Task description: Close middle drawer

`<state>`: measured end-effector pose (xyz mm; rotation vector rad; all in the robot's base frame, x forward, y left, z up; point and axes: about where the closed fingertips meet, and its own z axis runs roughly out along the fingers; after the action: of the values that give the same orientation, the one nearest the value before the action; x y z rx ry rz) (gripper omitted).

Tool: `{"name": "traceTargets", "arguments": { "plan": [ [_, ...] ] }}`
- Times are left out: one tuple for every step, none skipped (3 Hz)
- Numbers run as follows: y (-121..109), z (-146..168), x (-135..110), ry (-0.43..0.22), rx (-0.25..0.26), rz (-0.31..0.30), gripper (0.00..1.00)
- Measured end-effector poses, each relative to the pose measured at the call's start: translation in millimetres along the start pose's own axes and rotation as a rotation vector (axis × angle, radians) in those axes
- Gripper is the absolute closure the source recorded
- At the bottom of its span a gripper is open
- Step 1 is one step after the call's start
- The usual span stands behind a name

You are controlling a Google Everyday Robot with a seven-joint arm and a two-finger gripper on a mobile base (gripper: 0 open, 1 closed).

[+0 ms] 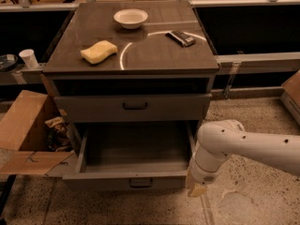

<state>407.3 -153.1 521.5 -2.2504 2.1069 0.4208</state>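
One open drawer: the middle drawer (pixel 136 182) is pulled way out toward the near side, low front panel and small dark handle (pixel 140 183) facing me. The top drawer (pixel 133 108) above it sits shut.
Gripper: the gripper (pixel 197 189) hangs low at the near right corner of that front panel, touching it or just beside it, I honestly can't tell which. I also can't tell if it's spread or pressed together; all I get is a pale tip under the wrist.
Arm: the white arm (pixel 248 146) comes in from the right, its thick joint close to the drawer's right side.
Corner push: this is my main worry. Pushing from that far right corner instead of near the handle could rack the drawer on its slides and jam it partway in.
Slip: contact that far out could slide off the right edge, and then the gripper scrapes along the drawer's side or bumps the cabinet (pixel 131 69) frame.
Pinch: if the tip rides over the panel's top lip, it might get trapped under the top drawer as things go in.
Cardboard box: the cardboard box (pixel 23 125) on the left has a flap right by the drawer's near left corner, so it could drag.
Cabinet top: a hard slam could jolt the bowl (pixel 131 18) and the sponge (pixel 98 51).
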Motion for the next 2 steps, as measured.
{"name": "traceTargets", "arguments": {
  "plan": [
    [-13, 36, 4, -0.027, -0.030, 0.001, 0.88],
    [-26, 61, 11, -0.047, -0.043, 0.009, 1.00]
  ]
}}
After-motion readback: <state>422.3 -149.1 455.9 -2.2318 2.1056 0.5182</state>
